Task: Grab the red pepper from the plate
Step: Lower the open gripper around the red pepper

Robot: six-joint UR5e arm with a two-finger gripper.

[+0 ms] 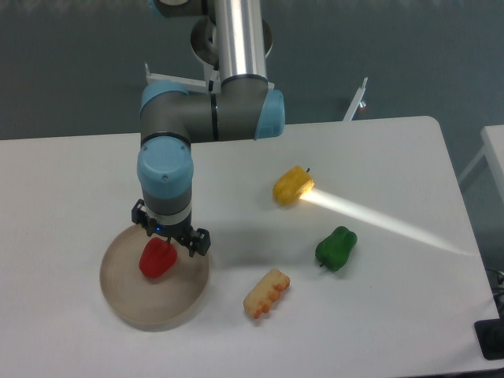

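The red pepper (157,258) is glossy red and sits over the left-centre of the round beige plate (169,303) at the front left of the table. My gripper (167,239) points straight down right above and behind the pepper, its black body well clear of the pepper's top. The fingertips are in view, open above the pepper. The fingers are not round the pepper, and it rests on the plate.
A yellow pepper (293,186) lies in the middle of the white table. A green pepper (336,248) lies to the right. A yellow corn-like toy (266,293) lies just right of the plate. A bright light streak runs rightward from the yellow pepper.
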